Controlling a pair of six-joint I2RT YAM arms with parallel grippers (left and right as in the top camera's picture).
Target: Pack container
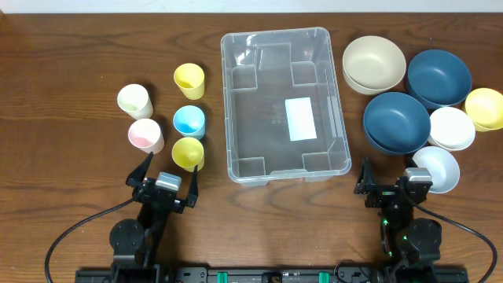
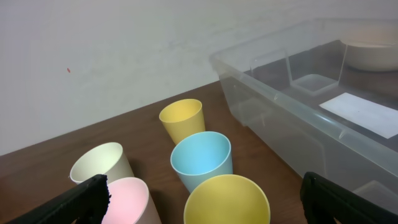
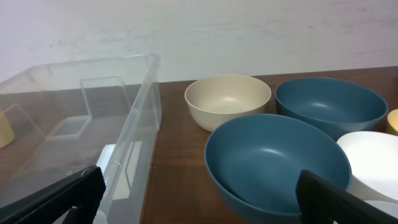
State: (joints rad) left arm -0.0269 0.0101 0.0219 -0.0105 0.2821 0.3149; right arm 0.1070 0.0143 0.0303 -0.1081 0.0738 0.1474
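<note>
- Container [image 1: 226, 110] sat in the centre of the overhead frame, long side running top to bottom, upright on the bench [image 1: 71, 47]. It was empty; only a white label [image 1: 301, 119] showed on its base.
- Five cups stood left of it, all upright: near yellow cup [image 1: 188, 152], blue cup [image 1: 189, 120], pink cup [image 1: 145, 135], cream cup [image 1: 134, 101], far yellow cup [image 1: 189, 80].
- Six bowls were at the right of the frame, several touching or overlapping: beige bowl [image 1: 374, 64], two dark blue bowls [image 1: 396, 121], two white bowls [image 1: 451, 127] and a yellow bowl [image 1: 485, 108].
- Left end effector [image 1: 167, 174] was at the lower left of the frame, fingers spread wide, holding nothing, just short of the near yellow cup.
- Right end effector [image 1: 391, 179] was at the lower right, also spread wide and empty, beside the lower white bowl.
- Step, as judged: the very start. Nothing was packed and no pick had begun.
- Next move likely called for the left end effector to straddle the near yellow cup's wall, close, lift clear of the container rim and release inside. The crowded bowls would need a rim pinch.
</note>
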